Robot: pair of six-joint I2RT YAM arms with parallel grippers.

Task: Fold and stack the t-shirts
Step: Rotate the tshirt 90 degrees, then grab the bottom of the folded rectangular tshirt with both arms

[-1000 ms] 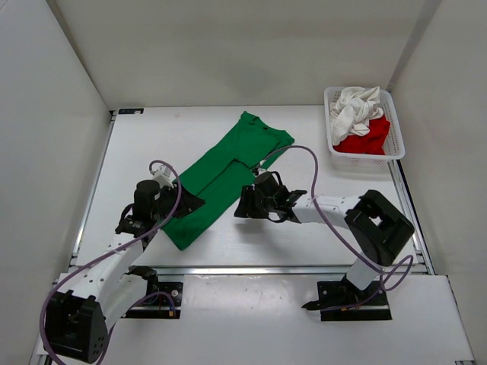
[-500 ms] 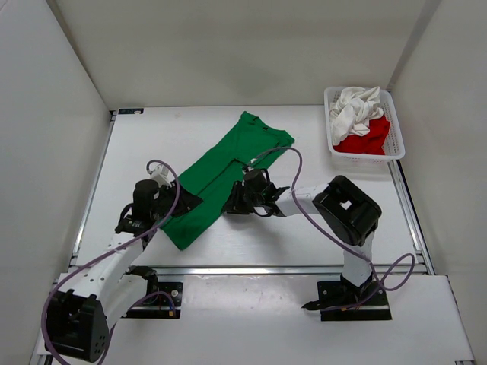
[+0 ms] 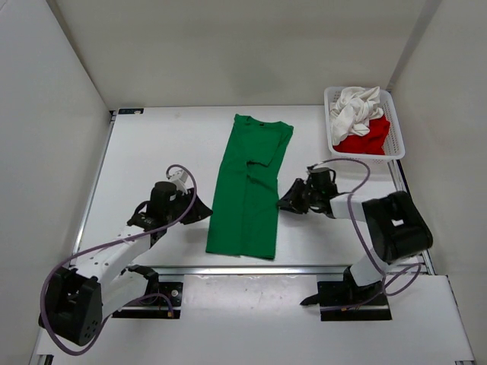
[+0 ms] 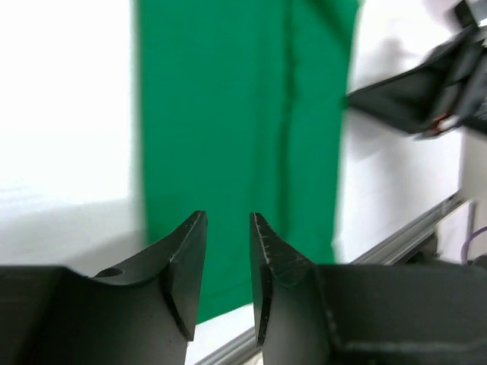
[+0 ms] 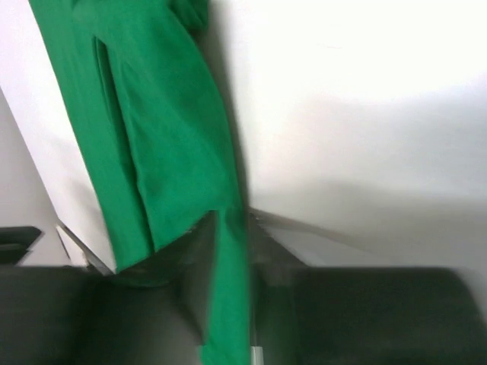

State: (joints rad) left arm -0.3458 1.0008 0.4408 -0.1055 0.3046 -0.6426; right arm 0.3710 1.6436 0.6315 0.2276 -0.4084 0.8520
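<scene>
Now the green t-shirt (image 3: 245, 198) lies straightened lengthwise, no longer diagonal.

the top camera sits high, above and behind the two arm bases. it looks down and forward from far, over the whole table (image 3: 152, 144) up to the basket (image 3: 365, 157) at the far right. the left wrist camera is low and near; it looks along the left gripper (image 4: 228, 220), across the green t-shirt (image 4: 236, 114), toward the right arm (image 4: 411, 95). the right wrist camera is also very near and blurred, and looks past the right gripper (image 5: 230, 220) at the same shirt from the opposite side. all three views share this shirt.
</scene>
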